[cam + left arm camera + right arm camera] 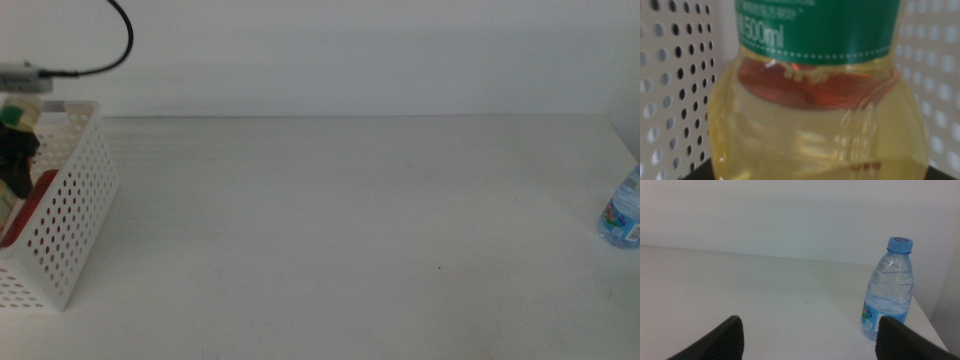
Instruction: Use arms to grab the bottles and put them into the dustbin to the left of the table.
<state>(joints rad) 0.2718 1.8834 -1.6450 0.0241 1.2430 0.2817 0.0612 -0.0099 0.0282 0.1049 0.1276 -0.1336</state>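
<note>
The left claw [18, 160], clamped on the yellow bottle [815, 125], hangs inside the dustbin [75, 210] beside the red can [30, 205]; the right claw [807, 340], jaws apart, faces the water bottle [624, 212] at the tabletop's [350, 230] right edge.

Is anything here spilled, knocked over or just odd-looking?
Nothing is spilled or broken. The blue-capped water bottle stands upright near the table's right edge. The left gripper holds the yellow bottle over the white basket, where something red already lies. The right gripper waits open, facing the water bottle.
</note>
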